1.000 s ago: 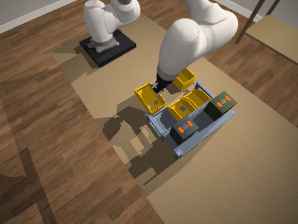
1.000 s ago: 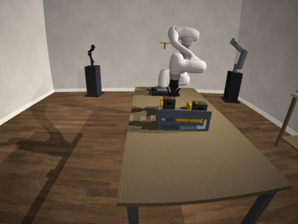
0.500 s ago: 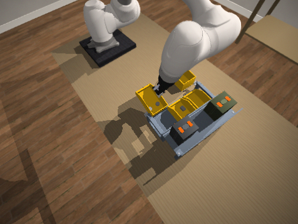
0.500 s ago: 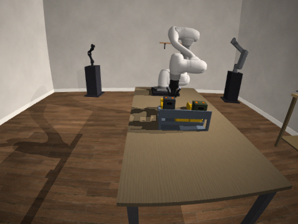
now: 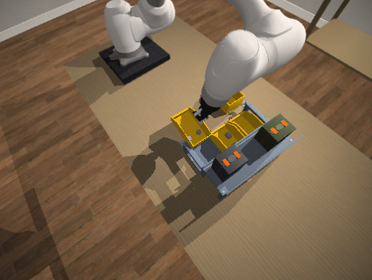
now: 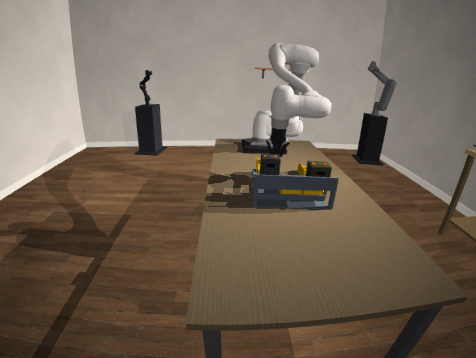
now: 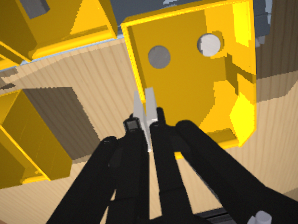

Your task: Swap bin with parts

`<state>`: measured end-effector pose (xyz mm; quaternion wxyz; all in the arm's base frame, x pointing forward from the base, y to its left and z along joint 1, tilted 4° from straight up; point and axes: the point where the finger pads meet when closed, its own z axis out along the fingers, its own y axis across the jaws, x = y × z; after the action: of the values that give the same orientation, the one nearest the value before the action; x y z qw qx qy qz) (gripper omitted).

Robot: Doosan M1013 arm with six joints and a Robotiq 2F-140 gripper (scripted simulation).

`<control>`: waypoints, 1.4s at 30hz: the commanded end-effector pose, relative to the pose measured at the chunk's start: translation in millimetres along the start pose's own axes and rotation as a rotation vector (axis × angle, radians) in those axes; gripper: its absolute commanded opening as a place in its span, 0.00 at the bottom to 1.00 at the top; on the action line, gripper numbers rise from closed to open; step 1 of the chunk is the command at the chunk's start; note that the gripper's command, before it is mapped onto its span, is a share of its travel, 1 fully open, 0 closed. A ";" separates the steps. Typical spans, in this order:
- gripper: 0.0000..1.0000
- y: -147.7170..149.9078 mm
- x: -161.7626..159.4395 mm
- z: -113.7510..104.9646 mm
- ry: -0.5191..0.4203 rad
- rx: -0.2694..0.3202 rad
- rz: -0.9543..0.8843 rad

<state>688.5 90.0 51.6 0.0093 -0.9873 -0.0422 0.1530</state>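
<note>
The yellow open bin with parts (image 5: pixel 191 126) hangs tilted at the left end of the grey shelf (image 5: pixel 238 156). It holds a grey part (image 7: pixel 158 56) and a white part (image 7: pixel 210 44). My gripper (image 5: pixel 201 113) is shut on the thin edge of the bin's wall, which the wrist view shows pinched between my fingertips (image 7: pixel 148 119). The bin (image 7: pixel 200 63) is off the table, and the shelf's grey frame shows just beyond it. A small empty yellow bin (image 5: pixel 234 101) stands on the table in front of the shelf.
Two more yellow bins (image 5: pixel 227 137) (image 5: pixel 247 121) sit in the shelf beside the gap. A black box (image 5: pixel 230 162) and a dark green box (image 5: pixel 278 131) with orange clips stand on the shelf's top board. The shelf's back (image 6: pixel 295 192) faces the exterior view.
</note>
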 end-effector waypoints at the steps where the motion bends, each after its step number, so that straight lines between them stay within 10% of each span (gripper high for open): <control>1: 0.10 0.0 3.6 -1.1 0.000 0.000 0.000; 42: 0.10 0.0 39.6 -9.9 0.000 0.000 0.000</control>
<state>728.0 93.3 49.0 0.0093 -0.9873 -0.0422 0.1531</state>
